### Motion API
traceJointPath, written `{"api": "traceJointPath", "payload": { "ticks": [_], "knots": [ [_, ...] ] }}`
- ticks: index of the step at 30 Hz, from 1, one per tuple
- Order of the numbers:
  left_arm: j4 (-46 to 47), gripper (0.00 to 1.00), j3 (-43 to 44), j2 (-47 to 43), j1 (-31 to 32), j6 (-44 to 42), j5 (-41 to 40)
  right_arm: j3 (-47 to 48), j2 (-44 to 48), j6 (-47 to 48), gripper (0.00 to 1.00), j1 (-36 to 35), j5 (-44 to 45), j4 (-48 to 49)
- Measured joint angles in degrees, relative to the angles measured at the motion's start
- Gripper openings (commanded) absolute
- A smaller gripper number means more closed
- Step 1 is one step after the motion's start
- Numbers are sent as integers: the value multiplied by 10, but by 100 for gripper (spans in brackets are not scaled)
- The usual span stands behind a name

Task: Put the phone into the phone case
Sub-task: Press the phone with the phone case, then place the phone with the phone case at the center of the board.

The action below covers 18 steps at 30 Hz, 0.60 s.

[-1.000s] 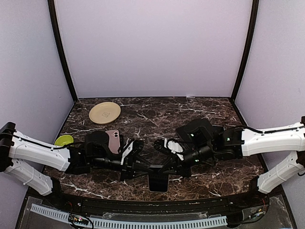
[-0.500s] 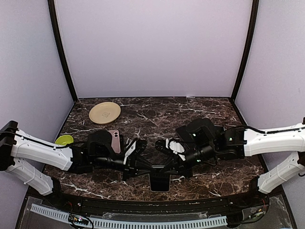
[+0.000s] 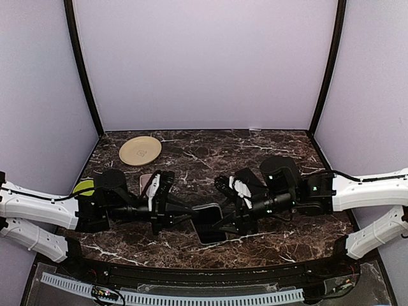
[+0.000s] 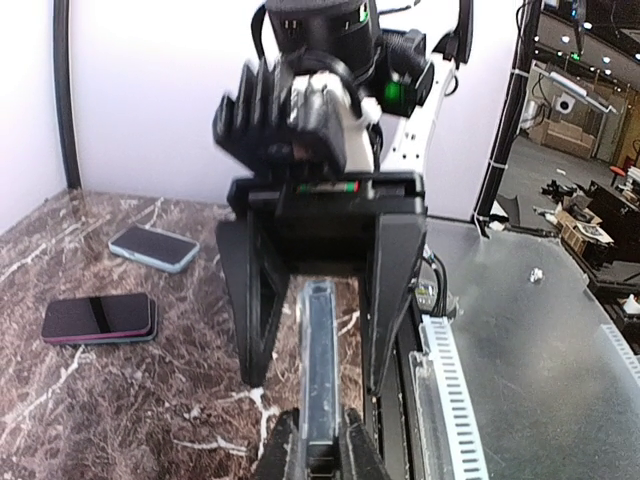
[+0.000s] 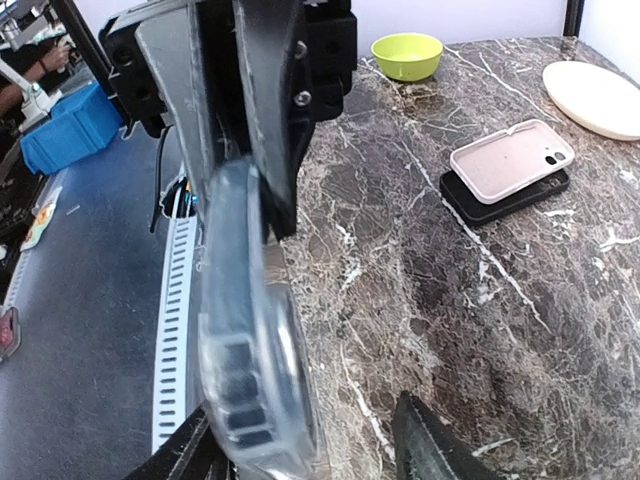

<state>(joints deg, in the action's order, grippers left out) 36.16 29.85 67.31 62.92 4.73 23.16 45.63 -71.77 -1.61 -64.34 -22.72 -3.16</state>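
Note:
A dark phone (image 4: 320,370) sits inside a clear phone case (image 5: 250,380) and is held edge-up well above the table. In the top view the pair (image 3: 207,226) shows as a dark slab between the two arms. My left gripper (image 4: 320,452) is shut on its near end. My right gripper (image 5: 305,455) is open, with its black fingers (image 4: 395,290) standing on either side of the far end and gaps showing. From above, the left gripper (image 3: 185,218) and right gripper (image 3: 224,223) face each other.
A pink case lies on a black phone (image 5: 510,160) left of centre, also in the top view (image 3: 148,182). A green bowl (image 3: 83,187) and a beige plate (image 3: 140,150) sit at the back left. Two more phones (image 4: 98,318) (image 4: 153,247) lie on the marble. The slotted front rail (image 3: 191,298) is close.
The right gripper has opened and let go of the cased phone. The left gripper has closed on it. Both arms and the phone have shifted away from the front edge.

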Motion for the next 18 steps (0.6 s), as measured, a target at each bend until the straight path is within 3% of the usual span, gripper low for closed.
{"api": "traceJointPath", "payload": {
  "ticks": [7, 8, 15, 18],
  "knots": [
    [7, 0, 0, -30, 0, 4, -10, 0, -1, -21, 3, 0, -19, 31],
    [7, 0, 0, -30, 0, 6, -14, 0, -1, -15, 0, 0, -22, 32],
    [5, 1, -2, -34, -1, 25, -15, 0, -2, 0, 0, -2, -35, 32],
    [4, 15, -2, -34, -1, 25, -18, 0, -1, 1, 0, -2, -34, 31]
  ]
}}
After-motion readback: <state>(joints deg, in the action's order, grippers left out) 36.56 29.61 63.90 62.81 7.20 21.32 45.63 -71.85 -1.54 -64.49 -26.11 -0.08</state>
